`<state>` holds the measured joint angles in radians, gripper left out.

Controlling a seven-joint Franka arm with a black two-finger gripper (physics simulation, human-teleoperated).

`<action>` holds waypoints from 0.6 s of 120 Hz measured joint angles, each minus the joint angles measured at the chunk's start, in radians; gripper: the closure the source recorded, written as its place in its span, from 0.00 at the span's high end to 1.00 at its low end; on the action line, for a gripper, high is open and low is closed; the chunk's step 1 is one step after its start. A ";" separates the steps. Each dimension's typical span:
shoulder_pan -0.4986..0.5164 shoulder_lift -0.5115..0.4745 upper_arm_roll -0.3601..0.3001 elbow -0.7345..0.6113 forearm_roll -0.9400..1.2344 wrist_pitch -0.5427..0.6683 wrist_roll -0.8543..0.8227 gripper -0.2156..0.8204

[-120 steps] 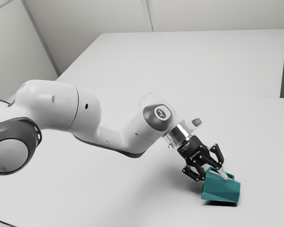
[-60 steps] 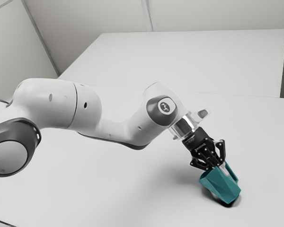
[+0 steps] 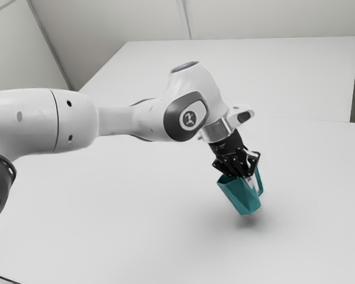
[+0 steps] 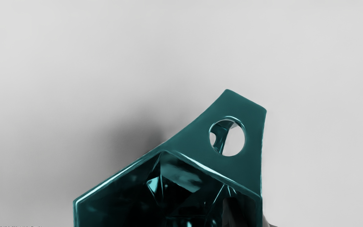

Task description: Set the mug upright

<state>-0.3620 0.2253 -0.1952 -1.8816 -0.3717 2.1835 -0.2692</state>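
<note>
Clamping wall of glossy, faceted teal mug (image 3: 238,196), gripper (image 3: 249,182) holds it tilted, angular rim (image 4: 118,174) up, w/ gap above smooth pale tbl (image 3: 136,225), well off back edge.

- mug (image 3: 239,196) abv. table (image 3: 136,236), twd ext. view's R
- gripper (image 3: 248,180) at mug rim, 1 finger (image 4: 231,211) in mug
- handle (image 3: 260,182) on mug's ext.-view R side

The table (image 3: 136,219) is smooth and pale grey. A faint line (image 3: 225,114) runs across it, between its far edge and a soft dark shadow (image 3: 247,222) on its surface.
</note>
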 joint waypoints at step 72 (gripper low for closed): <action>0.050 -0.170 0.210 -0.153 0.305 -0.052 -0.043 0.03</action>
<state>-0.3117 0.0555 0.0149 -2.0347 -0.0670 2.1317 -0.3119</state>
